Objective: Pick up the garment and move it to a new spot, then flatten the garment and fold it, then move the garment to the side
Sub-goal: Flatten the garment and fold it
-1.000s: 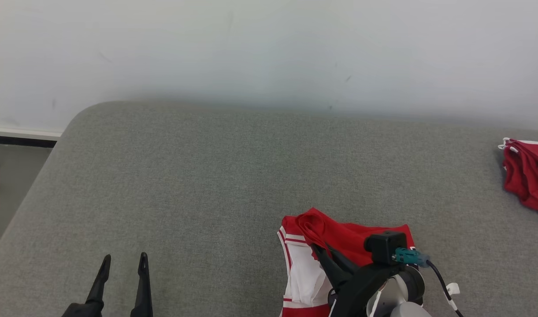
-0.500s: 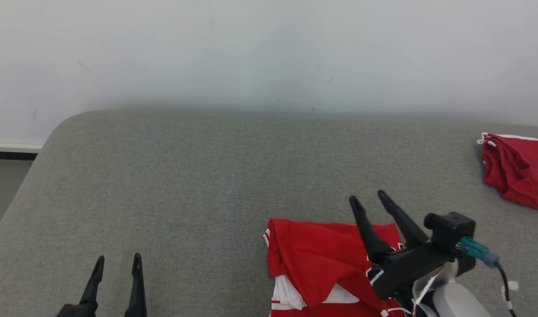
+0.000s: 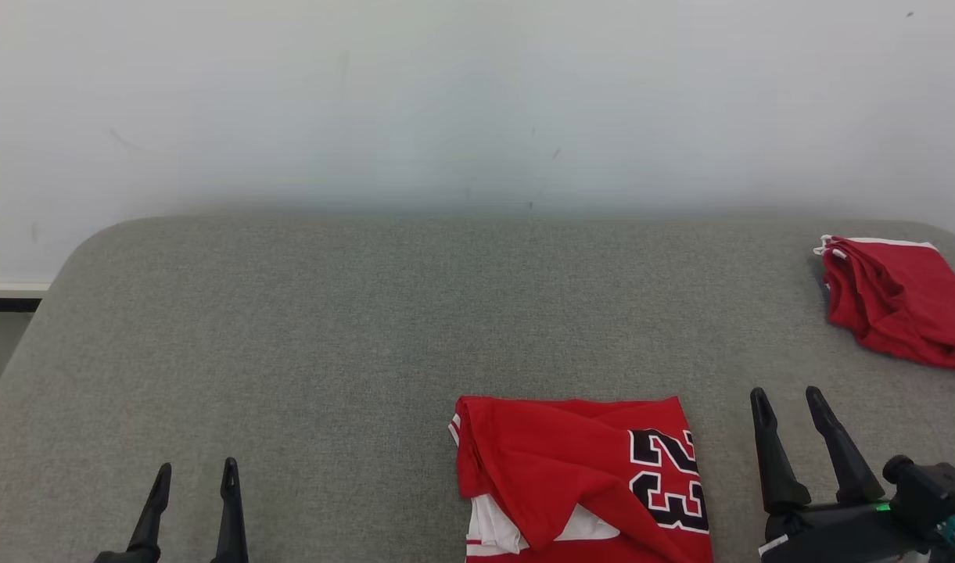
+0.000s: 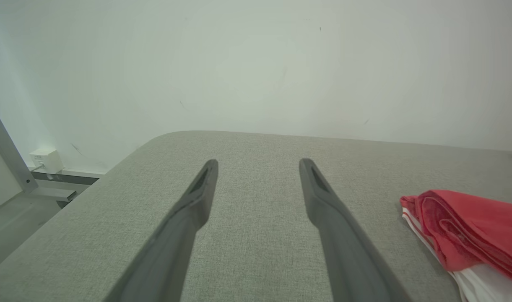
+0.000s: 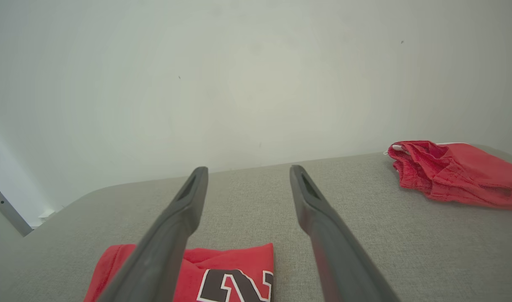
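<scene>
Right hand (image 3: 784, 392) spread wide and empty over the tabletop (image 3: 367, 328). The folded red jersey (image 3: 571, 469) lies just to its left, well apart from the wide, empty left hand (image 3: 196, 466). A second red garment (image 3: 892, 301) lies ahead, rightward.

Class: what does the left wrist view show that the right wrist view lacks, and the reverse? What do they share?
Left wrist view's own: the open left gripper and the white striped panel of the folded red jersey. Right wrist view's own: the open right gripper and the jersey's black-and-white printed number. Shared: the jersey, the grey fabric-covered surface and the pale wall.
</scene>
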`<state>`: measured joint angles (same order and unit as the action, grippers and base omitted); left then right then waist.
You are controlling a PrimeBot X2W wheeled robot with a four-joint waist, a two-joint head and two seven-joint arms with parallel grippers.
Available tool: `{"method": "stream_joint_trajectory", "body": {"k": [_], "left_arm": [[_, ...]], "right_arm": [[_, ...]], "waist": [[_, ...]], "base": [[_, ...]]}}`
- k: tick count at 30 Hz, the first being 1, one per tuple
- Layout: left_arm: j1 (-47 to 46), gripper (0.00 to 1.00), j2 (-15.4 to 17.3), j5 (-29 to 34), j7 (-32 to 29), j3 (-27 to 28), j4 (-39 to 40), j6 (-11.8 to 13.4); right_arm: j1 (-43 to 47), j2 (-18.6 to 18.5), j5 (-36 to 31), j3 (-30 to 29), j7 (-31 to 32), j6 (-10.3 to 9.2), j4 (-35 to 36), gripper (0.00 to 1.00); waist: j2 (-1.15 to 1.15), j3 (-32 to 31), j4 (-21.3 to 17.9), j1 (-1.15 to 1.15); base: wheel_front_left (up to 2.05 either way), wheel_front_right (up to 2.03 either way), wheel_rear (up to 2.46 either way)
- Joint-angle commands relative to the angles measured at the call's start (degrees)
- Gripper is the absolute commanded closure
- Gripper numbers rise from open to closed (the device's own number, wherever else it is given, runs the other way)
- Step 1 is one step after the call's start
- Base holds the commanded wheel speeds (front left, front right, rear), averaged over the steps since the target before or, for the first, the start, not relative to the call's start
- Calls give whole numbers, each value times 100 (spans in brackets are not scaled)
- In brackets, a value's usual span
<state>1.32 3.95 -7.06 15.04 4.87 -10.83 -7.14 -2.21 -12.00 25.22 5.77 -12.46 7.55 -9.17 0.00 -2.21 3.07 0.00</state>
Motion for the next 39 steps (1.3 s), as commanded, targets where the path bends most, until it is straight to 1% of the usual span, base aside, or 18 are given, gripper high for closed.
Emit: {"method": "stream_joint_trajectory", "body": {"k": [1, 13, 18, 21, 30, 34, 39], "left_arm": [[107, 0, 1, 13, 17, 18, 34, -24], [159, 0, -33, 45, 17, 3, 84, -34], [158, 0, -61, 26, 17, -270, 33, -40], [85, 0, -76, -74, 17, -685, -40, -33], [-192, 0, -19, -329, -20, -2342, -604, -36], [-340, 0, -2, -509, -55, -2834, -964, -35], [-516, 0, 11, -659, -39, -3297, -1339, -34]], "right_arm": [[141, 44, -68, -56, -79, -14, 82, 0], [616, 328, -339, -164, -242, -14, 157, 0], [640, 421, -418, -167, -271, -14, 133, 0], [597, 411, -415, -179, -267, -15, 122, 0], [480, 409, -408, -105, -272, -15, 65, 0], [445, 425, -397, -74, -274, -15, 49, 0], [394, 427, -395, -75, -274, -15, 50, 0]], "waist": [[0, -24, -30, 0], [0, -53, -65, 0], [0, -29, -93, 0], [0, -15, -138, 0], [0, 77, -369, 0], [0, 142, -523, 0], [0, 229, -731, 0]], "base": [[0, 0, 0], [0, 0, 0], [0, 0, 0], [0, 0, 0], [0, 0, 0], [0, 0, 0], [0, 0, 0]]}}
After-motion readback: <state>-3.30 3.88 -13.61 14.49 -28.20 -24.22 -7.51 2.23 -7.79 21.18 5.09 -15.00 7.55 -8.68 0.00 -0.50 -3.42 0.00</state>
